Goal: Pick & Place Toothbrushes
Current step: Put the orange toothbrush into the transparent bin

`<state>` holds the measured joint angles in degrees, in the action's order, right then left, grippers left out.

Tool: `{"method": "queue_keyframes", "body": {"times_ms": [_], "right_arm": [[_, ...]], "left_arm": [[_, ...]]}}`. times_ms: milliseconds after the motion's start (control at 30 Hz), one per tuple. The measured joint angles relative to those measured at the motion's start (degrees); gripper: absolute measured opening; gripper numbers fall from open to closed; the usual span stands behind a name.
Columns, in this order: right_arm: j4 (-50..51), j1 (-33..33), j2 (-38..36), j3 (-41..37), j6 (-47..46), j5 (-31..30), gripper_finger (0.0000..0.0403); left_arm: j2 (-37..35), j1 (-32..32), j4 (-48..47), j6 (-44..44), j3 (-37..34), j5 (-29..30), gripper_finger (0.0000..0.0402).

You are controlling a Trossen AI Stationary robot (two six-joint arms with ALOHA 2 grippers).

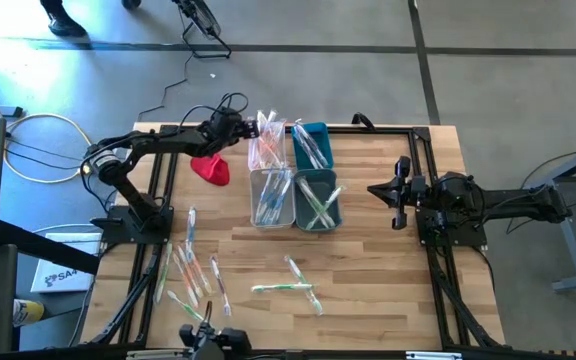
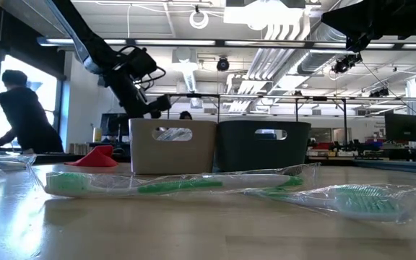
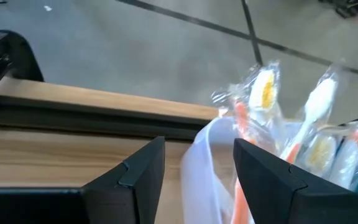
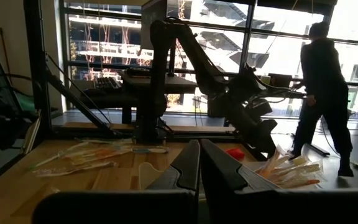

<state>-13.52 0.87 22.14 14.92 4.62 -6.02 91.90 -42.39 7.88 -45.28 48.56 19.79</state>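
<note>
Wrapped toothbrushes lie loose on the wooden table (image 1: 388,260), several at the near left (image 1: 193,265) and a few green ones near the middle (image 1: 288,287). Orange-handled toothbrushes (image 3: 263,93) stand in the far white bin (image 1: 252,150). My left gripper (image 1: 251,128) hangs open just over that bin's left rim (image 3: 201,134), which shows between its fingers (image 3: 197,146). My right gripper (image 1: 400,195) waits shut at the table's right side, holding nothing (image 4: 199,168).
Four bins stand in a block at the table's far middle: a far teal one (image 1: 325,140), a near white one (image 1: 252,200) with blue brushes and a near teal one (image 1: 334,210) with green ones. A red cloth (image 1: 211,170) lies left of them. A person stands beyond the table (image 4: 322,93).
</note>
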Motion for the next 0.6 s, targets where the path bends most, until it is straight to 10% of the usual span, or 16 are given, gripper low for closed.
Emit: {"method": "queue_keyframes", "body": {"times_ms": [600], "right_arm": [[0.0,0.0,0.0,0.0,0.0,0.0,0.0007]], "left_arm": [[0.0,0.0,5.6,-2.6,0.0,0.0,0.0188]]}}
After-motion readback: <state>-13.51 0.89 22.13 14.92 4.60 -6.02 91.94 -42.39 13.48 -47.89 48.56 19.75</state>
